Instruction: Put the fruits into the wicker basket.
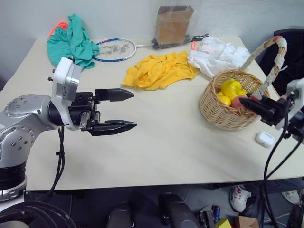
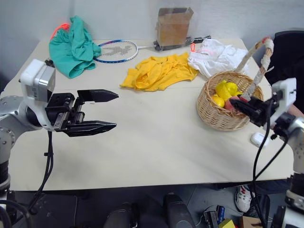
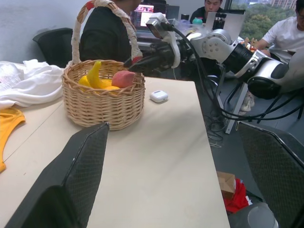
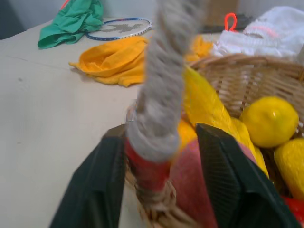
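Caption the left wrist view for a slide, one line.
Peach and banana lie in the wicker basket; right gripper at its rim.

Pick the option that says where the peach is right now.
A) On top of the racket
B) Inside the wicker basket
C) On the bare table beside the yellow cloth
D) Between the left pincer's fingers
B: the pink-red peach lies inside the wicker basket, beside the banana.

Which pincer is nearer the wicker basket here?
Right. The right pincer is at the wicker basket rim by the handle base; the left pincer hangs open far across the table.
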Motion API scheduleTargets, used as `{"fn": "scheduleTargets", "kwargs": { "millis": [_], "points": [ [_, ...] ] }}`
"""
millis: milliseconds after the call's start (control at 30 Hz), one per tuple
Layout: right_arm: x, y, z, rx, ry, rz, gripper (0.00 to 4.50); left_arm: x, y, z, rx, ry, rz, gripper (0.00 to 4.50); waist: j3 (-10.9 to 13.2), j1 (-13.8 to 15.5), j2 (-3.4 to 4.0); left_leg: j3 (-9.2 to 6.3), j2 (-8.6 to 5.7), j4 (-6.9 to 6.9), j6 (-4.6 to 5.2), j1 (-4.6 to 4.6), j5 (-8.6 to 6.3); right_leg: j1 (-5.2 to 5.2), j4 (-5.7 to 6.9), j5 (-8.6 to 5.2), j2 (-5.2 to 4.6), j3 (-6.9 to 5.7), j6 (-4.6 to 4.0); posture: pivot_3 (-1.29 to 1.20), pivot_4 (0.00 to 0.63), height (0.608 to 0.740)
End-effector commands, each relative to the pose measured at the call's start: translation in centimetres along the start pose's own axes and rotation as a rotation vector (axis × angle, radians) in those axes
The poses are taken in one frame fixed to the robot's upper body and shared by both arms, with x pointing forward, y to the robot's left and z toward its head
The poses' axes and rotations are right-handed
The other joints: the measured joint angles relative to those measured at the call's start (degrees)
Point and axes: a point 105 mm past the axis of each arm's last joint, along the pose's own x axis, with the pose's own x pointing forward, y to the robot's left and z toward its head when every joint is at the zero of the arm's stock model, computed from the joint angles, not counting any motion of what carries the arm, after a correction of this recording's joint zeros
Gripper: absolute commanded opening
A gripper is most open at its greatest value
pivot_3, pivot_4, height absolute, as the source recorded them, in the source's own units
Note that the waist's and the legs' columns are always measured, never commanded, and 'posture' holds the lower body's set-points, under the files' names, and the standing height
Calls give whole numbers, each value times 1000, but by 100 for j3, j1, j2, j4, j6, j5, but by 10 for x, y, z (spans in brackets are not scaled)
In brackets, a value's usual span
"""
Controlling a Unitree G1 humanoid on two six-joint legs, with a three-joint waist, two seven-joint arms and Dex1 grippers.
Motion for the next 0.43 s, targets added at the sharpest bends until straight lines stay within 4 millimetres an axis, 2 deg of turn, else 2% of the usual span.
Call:
{"fn": "scheduleTargets", "kwargs": {
  "millis": [33,133,200,267,367,433],
  "points": [
    [-38,4,24,-98,34,7,3578,-4,0,6,37,-7,-1,4500,2,18,5,0,-1,0,0,1,0,0,1,0,0,0,0,0,150,740],
    [-76,-10,34,-101,135,-74,4480,-8,2,4,32,1,6,4500,5,67,9,-1,-2,-4,1,1,0,2,-5,-1,0,0,2,0,150,740],
    [-104,-16,46,-88,175,-97,4480,-13,3,3,28,9,16,4500,5,69,8,1,-3,-1,3,4,-1,7,-11,1,0,2,5,0,150,740],
    [-122,-15,54,-92,216,-87,4480,-18,6,2,25,20,30,4500,7,69,4,3,-3,-7,7,27,-2,28,-23,2,4,5,7,0,150,740],
    [-135,-16,56,-115,281,-83,4480,-25,11,2,26,26,53,4500,4,27,-2,-9,9,-30,7,70,-3,88,-83,2,27,3,6,0,150,740],
    [-135,-17,56,-106,278,-72,4480,-27,13,4,28,13,60,4500,3,11,-2,-8,7,-37,10,77,-4,97,-90,5,22,5,12,0,150,740]
  ]
}}
